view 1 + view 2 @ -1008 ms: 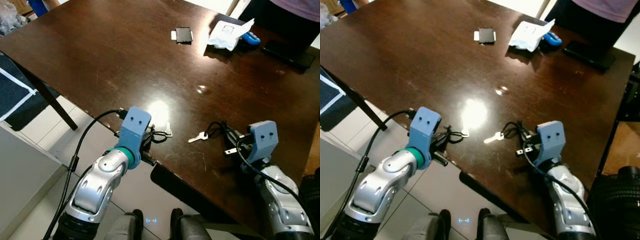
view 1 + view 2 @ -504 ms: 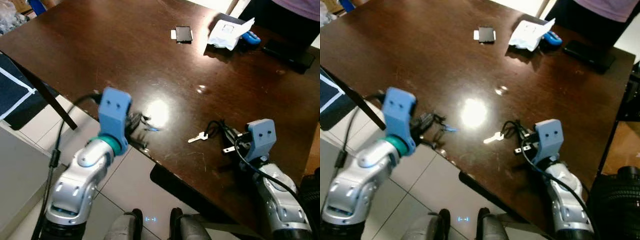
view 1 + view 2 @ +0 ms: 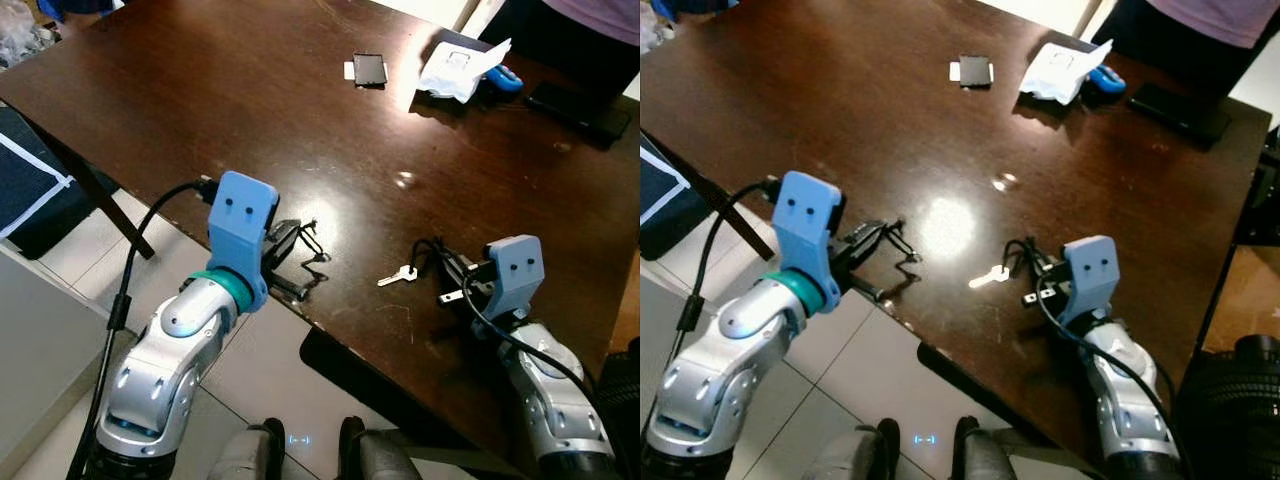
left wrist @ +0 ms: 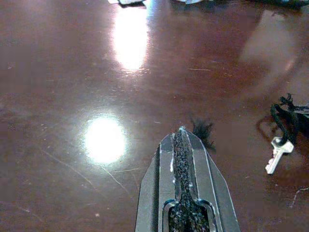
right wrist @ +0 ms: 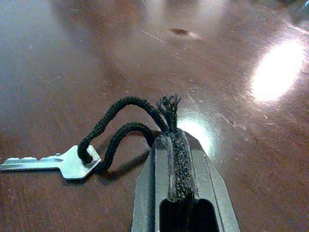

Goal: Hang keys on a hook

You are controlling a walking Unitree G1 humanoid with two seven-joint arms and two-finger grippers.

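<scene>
Two silver arms with blue wrist housings

Each arm is showing a rounded, glossy silver shell; the left arm point(image 3: 170, 370) is wearing a teal ring just below its light-blue camera housing point(image 3: 242, 215), which bears two small dark dots. A black cable is looping from that housing down along the arm. The right arm point(image 3: 550, 400) is carrying a matching blue housing point(image 3: 515, 272) with its own black cable. The fingers point(image 4: 186, 193) are showing dark grey, tapered, with a rough black inner strip.
</scene>
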